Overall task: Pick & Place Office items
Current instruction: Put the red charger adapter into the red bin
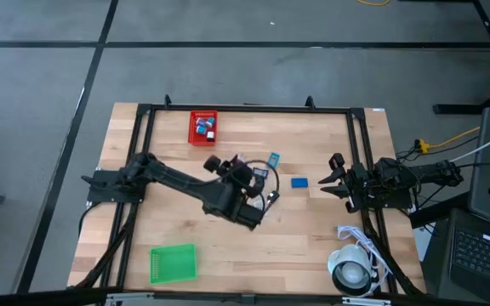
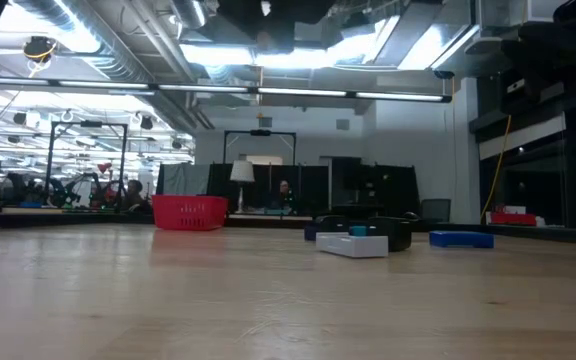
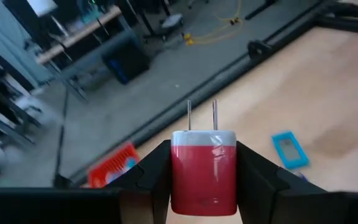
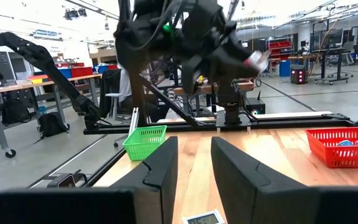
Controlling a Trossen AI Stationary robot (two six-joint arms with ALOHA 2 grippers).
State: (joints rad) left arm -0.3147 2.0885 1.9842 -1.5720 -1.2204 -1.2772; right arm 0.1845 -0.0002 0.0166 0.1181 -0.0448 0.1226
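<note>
The left pincer [image 3: 204,168] was clamped on a red charger [image 3: 203,171], its two metal prongs pointing away from the wrist and its white cap just past the fingers [image 3: 153,177]. In the high view that pincer [image 1: 225,164] hung over the middle of the desk [image 1: 313,246], a little toward the red bin [image 1: 202,127], with the arm stretched out from the left side. The charger itself could not be made out from above.

The red bin stood near the far edge of the desk and held several small pieces, blue and white among them. A teal flat piece [image 1: 273,159] lay just beside the left arm's wrist, and a blue flat piece [image 1: 299,181] lay between the two arms, apart from both. The low view showed the blue piece [image 2: 461,239] flat on the desk, with a white and black cluster [image 2: 358,240] near it. A green bin [image 1: 173,262] sat at the near left corner, and a white roll [image 1: 353,272] with cable at the near right.

The right pincer [image 1: 325,180] waited at the right side of the desk, pointing toward the middle. Its fingers [image 4: 160,168] stood close together with a narrow gap, grasping nothing.
</note>
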